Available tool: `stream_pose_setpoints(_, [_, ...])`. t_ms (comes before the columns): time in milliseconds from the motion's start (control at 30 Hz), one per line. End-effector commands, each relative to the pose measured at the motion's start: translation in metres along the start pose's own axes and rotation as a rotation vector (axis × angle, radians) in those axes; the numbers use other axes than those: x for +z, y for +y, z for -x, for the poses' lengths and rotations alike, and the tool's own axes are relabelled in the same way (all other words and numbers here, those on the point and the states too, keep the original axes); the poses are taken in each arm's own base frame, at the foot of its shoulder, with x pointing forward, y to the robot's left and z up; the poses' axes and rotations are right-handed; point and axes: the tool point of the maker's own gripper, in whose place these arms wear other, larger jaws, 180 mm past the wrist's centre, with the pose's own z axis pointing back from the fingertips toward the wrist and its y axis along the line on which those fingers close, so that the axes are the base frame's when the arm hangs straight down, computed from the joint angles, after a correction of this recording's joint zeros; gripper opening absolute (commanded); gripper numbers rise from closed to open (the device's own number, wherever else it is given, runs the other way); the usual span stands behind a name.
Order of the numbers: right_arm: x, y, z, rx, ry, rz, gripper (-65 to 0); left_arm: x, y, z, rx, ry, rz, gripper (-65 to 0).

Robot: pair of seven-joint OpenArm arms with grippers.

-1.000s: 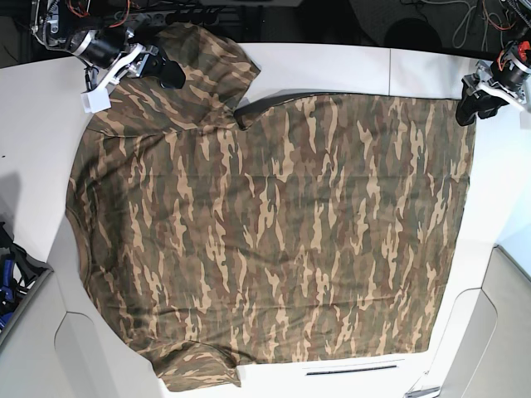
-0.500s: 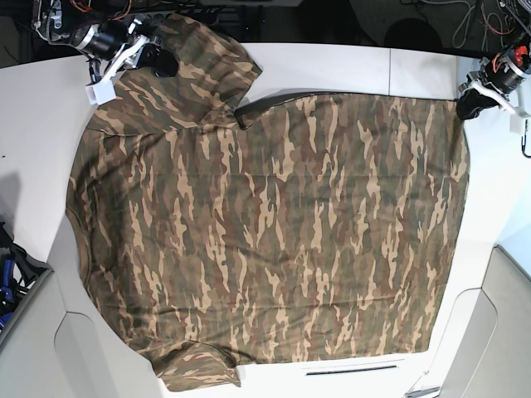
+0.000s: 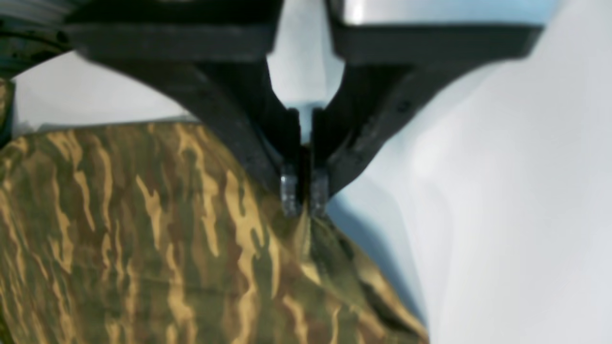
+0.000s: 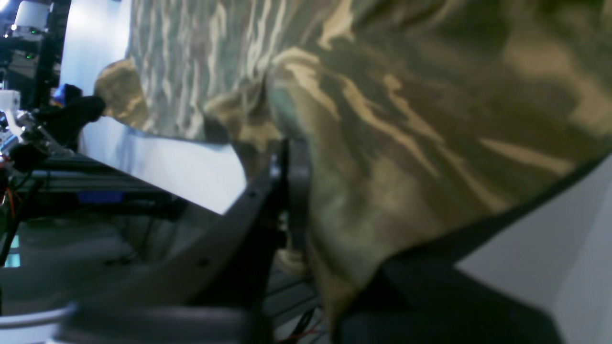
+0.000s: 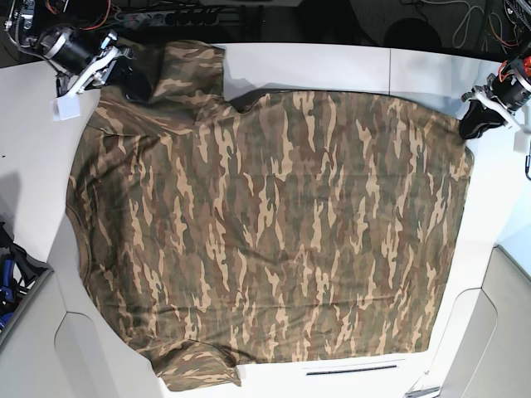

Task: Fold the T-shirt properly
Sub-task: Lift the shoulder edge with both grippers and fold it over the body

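White desk (image 5: 332,66) filled your base view, with dark floor and cabling along the 12 o'clock edge.

Your left gripper (image 3: 303,193) had its two dark jaws pressed nearly together, and a peak of camouflage cloth rose between the tips, so it was clamped on a corner of the T-shirt (image 3: 143,239). In the base view that left gripper (image 5: 479,123) sat at about 2 o'clock, right at the shirt's corner, with bare desk around it.

Your right gripper (image 4: 294,191) was harder to read. In the right wrist view one dark jaw lay against the T-shirt (image 4: 406,119), and the cloth draped over and past it, hiding the other jaw. The fabric seemed held there, but you could not tell for sure from these views whether the jaws were closed on it. In the base view the right gripper (image 5: 133,79) sat at about 10 o'clock, at the edge of the upper sleeve, which was bunched and folded on itself at that end.

Outward from the two grippers, the T-shirt (image 5: 265,232) lay spread flat across most of the desk, its 12 o'clock edge running between them. The other sleeve lay at about 7 o'clock, close to the near edge of the desk. A dark and blue object (image 5: 8,274) showed at 9 o'clock, off the desk.
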Motion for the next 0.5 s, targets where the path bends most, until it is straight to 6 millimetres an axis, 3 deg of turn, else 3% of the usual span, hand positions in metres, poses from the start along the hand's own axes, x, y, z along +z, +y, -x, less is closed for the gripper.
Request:
stream_pose_setpoints(0, [0.005, 0.006, -0.018, 0.041, -0.051, -0.014, -65.0, 0.004, -0.005, -0.019, -0.043, -0.046, 0.019, -65.0])
stream_pose_setpoints(200, [0.008, 0.004, -0.052, 0.102, -0.125, 0.007, -65.0, 0.004, -0.012, -0.034, -0.082, -0.081, 0.027, -65.0])
stream_pose_setpoints(467, [-0.003, 0.000, -0.099, 0.202, -0.192, 0.051, -65.0, -0.004, -0.004, -0.072, -0.158, -0.185, -0.036, -65.0])
